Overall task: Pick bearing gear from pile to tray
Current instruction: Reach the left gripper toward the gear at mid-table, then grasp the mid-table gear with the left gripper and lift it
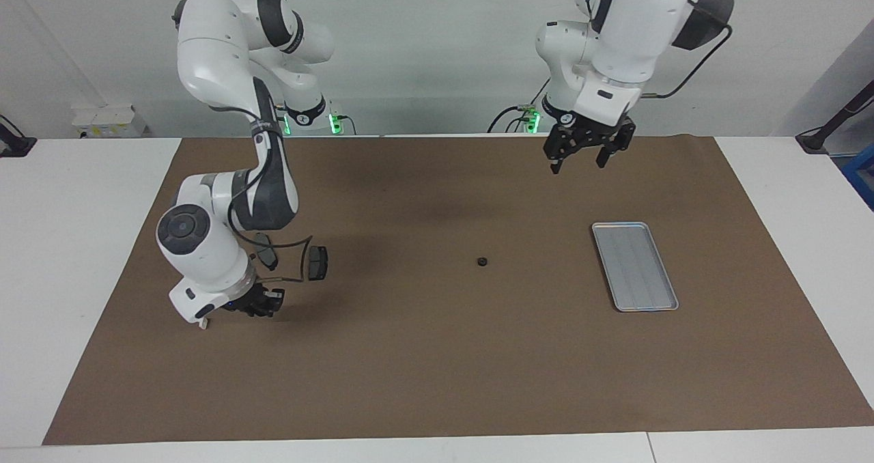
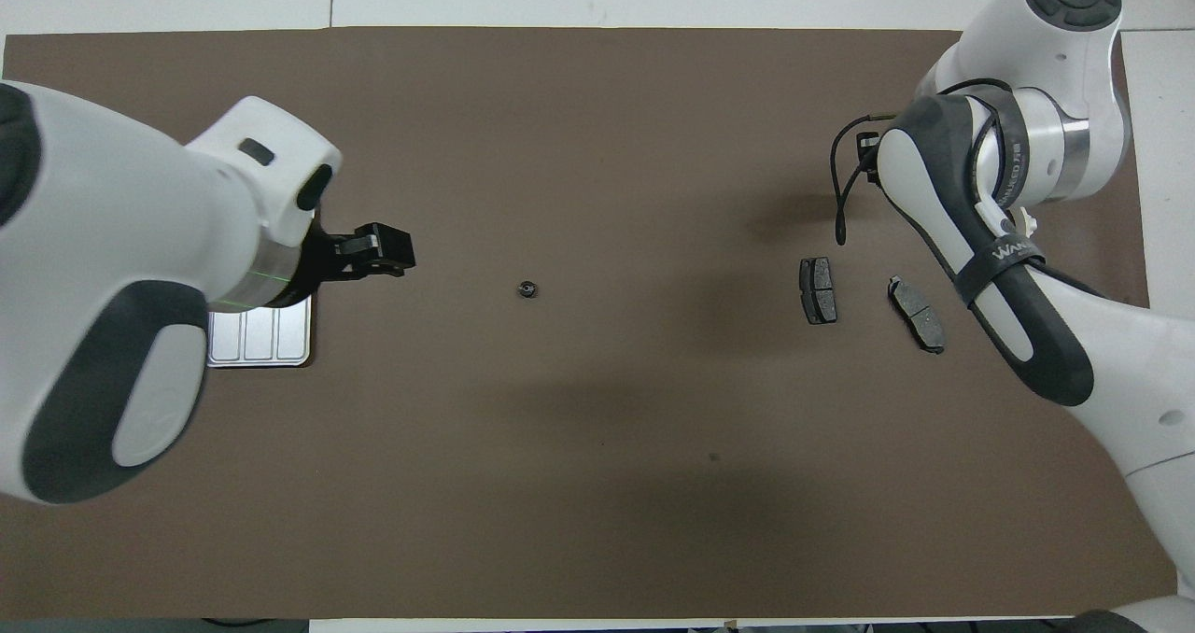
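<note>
**Two arms, one small black part alone at mid-table**

Two Franka arms stand over a brown mat [image 1: 437, 367] that covers most of the white table [image 1: 82, 258]. One small black round piece [image 1: 482, 261] — the bearing gear, by its look — lies by itself on the mat near the table's centre, between the arms' two ends and touched by nothing.

The right arm is bent low toward its own end of the table, its gripper [image 1: 259, 302] down close to the mat. Its wrist hides the fingers, so whether they are spread or closed, or hold anything, cannot be told. A small white piece [image 1: 203, 324] shows just beside the wrist. Two dark grey pad-shaped plates [image 2: 819, 289] lie near one another but apart on the mat at this end, closer to the robots' edge than the gripper's wrist — one of them partly masked by the arm in the facing view.

The left gripper [image 1: 580, 159] hangs high over the mat near the tray, its black fingers parted and nothing between them.

The tray [image 1: 634, 265], a shallow silver-grey rectangle with a ridged floor, lies flat on the mat toward the left arm's end, well apart from the black piece. Its floor shows bare in the facing view.
</note>
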